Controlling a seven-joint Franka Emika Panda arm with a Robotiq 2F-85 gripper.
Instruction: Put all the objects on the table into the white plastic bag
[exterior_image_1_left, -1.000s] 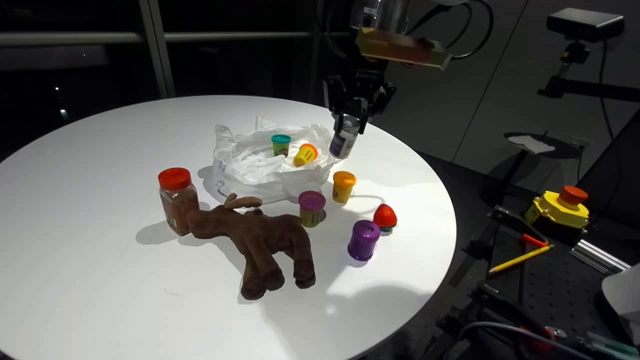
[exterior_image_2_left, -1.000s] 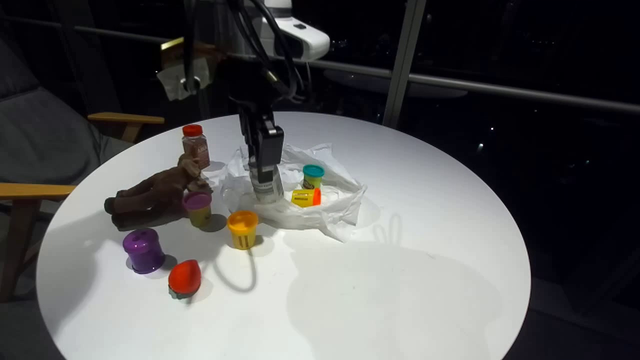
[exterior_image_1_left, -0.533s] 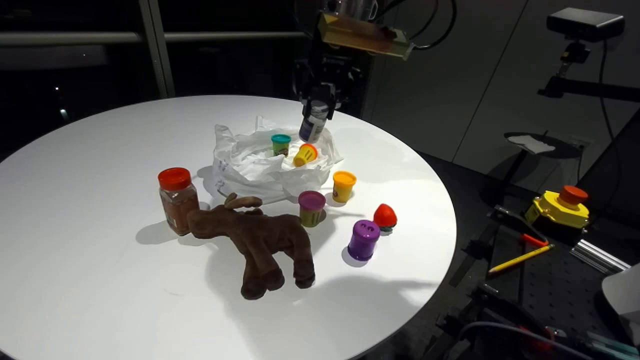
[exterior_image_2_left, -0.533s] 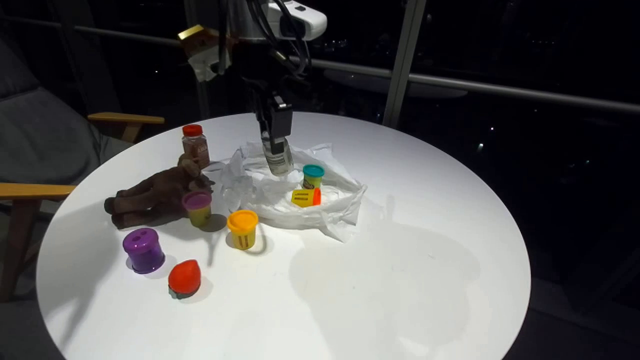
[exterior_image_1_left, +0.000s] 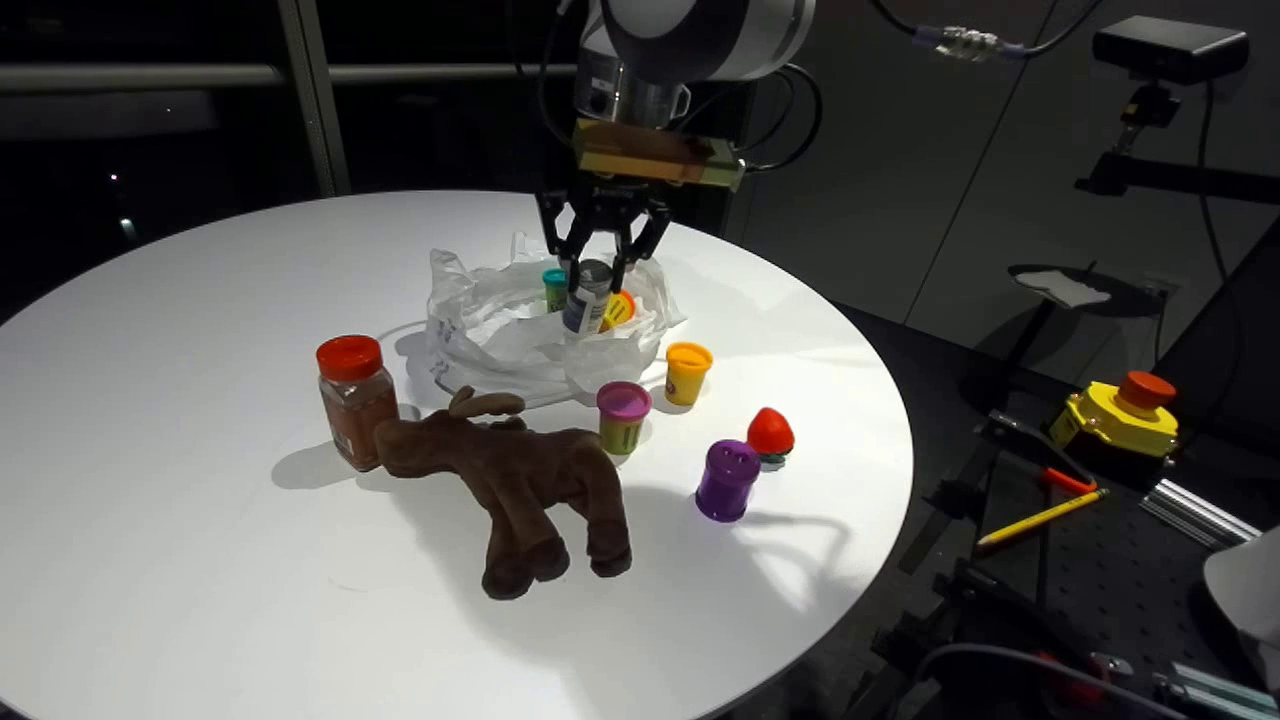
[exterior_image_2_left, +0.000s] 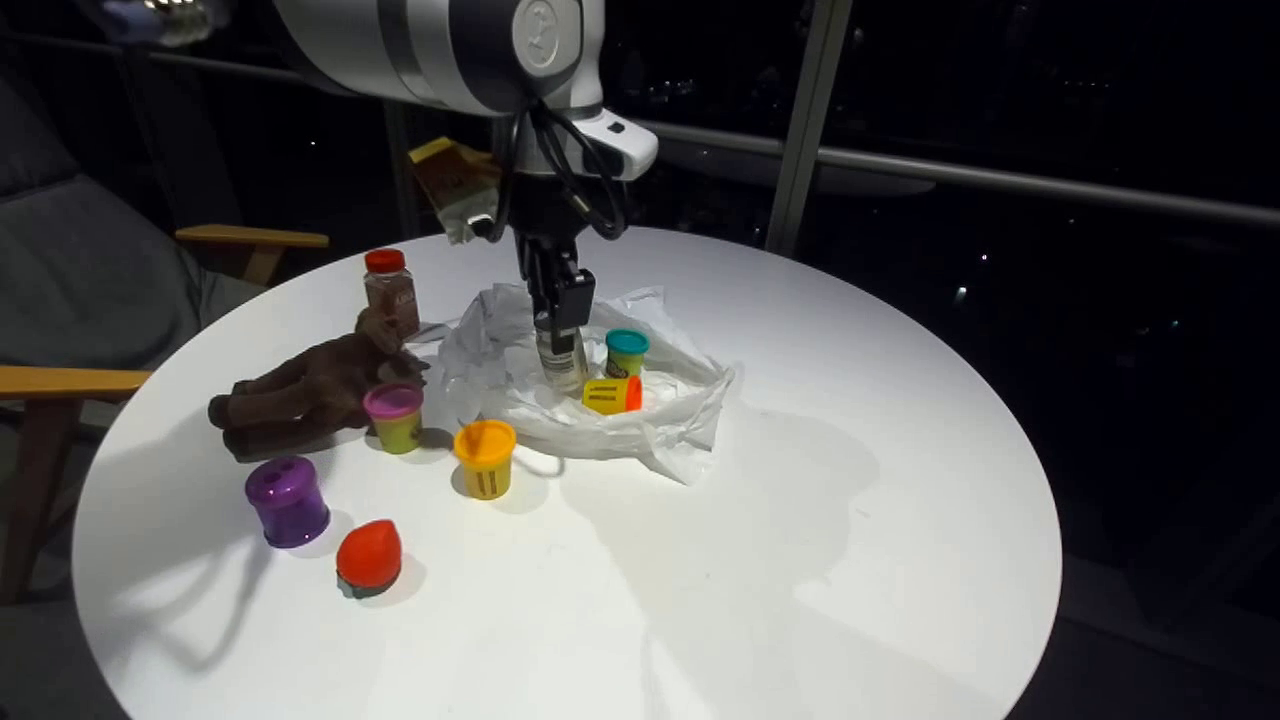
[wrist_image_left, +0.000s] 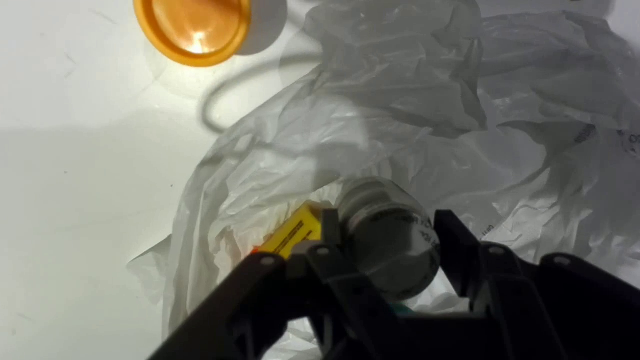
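My pincer (exterior_image_1_left: 596, 283), fingers parted partway, grips a labelled jar (wrist_image_left: 392, 250) inside the rim of the white bag (exterior_image_2_left: 670, 440); base contact unclear. Taking up room beside it: yellow tub (exterior_image_2_left: 605, 396) on its side, teal-lidded tub (exterior_image_2_left: 627, 357) upright. Outside, on the table (exterior_image_2_left: 880, 560): plush moose (exterior_image_1_left: 525, 470), orange tub (exterior_image_2_left: 487, 468), pink-lidded tub (exterior_image_2_left: 398, 428), purple pot (exterior_image_2_left: 291, 513), red fruit-like object (exterior_image_2_left: 370, 555), red-lidded jar (exterior_image_1_left: 361, 412). Armchair (exterior_image_2_left: 90, 280) beyond.

Pincer (exterior_image_1_left: 595, 279) downward — in a grip
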